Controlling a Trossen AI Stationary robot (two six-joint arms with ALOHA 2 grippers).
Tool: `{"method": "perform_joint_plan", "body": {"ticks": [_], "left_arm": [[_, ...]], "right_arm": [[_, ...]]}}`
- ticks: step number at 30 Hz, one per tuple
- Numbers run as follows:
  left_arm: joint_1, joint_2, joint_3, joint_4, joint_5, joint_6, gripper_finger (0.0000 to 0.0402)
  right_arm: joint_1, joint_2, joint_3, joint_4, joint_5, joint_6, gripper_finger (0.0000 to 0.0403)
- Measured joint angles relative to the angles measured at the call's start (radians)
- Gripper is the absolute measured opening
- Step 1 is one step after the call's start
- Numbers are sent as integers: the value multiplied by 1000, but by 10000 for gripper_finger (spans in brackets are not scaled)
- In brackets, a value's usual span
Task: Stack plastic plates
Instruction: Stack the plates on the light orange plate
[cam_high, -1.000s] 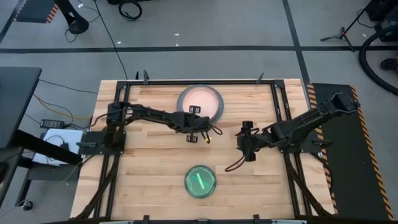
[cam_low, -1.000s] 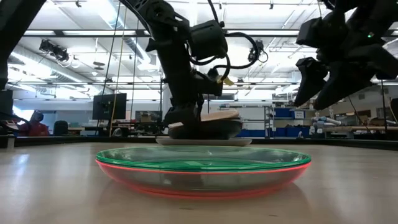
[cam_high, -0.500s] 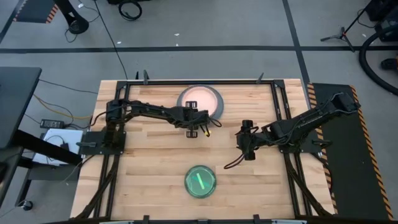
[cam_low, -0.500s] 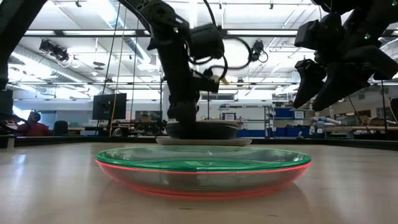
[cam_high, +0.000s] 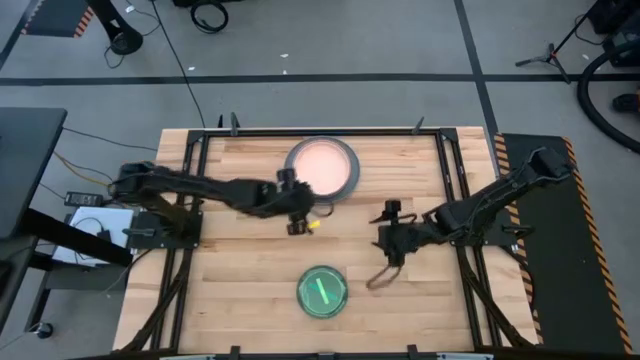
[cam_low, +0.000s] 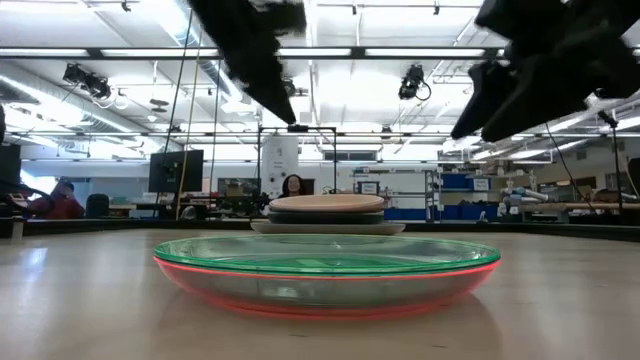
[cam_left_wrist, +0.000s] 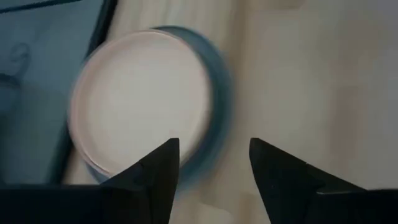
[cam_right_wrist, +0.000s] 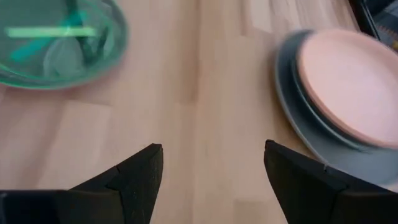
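Two piles of plastic plates on the wooden bench (cam_high: 240, 260). At the far edge, a peach plate (cam_high: 321, 162) topmost on a stack, over darker plates, all on a large grey plate (cam_high: 347, 181); from table height, the same stack (cam_low: 327, 213) straight behind the near pile. Toward the near edge, a translucent teal plate (cam_high: 322, 291) nested in a red plate (cam_low: 325, 293), well apart from the far stack. Left tool (cam_high: 297, 213) above bare wood just beside the near-left rim of the grey plate, fingers apart, gripping nothing; left fingers (cam_left_wrist: 160, 174) clear of the peach plate ahead. Right tool (cam_high: 384, 231) raised over the wood between the two piles, right of both, jaws spread wide and empty; right fingers (cam_right_wrist: 134, 177) over bare planks, teal plate to one side, far stack to the other. Nothing on the wood between the piles. Black frame rails (cam_high: 450, 175) along the bench sides. Beyond the bench, workshop shelving, a dark monitor (cam_low: 176, 170), a person (cam_low: 294, 186) behind the far stack, another person (cam_low: 58, 198) seated at the far left.
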Motion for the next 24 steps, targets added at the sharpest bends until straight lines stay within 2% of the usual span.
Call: {"method": "perform_joint_plan", "body": {"ticks": [5,9,12,16,19,24], "left_arm": [[-148,-147,-131,80,-16,-176,192],[-257,-227,-191,110,-90,-291,186],[-337,-265,-212,123,-166,-356,182],[-460,-275,-241,136,-323,-420,181],[-549,-276,-266,140,-427,-476,181],[-673,-284,-332,132,-502,-607,180]], "right_arm": [[125,150,113,-26,107,28,283],[181,314,243,-29,117,31,283],[211,434,348,-47,101,31,283],[238,554,477,-76,57,56,283],[260,610,545,-105,51,58,283],[282,640,602,-107,47,57,283]]}}
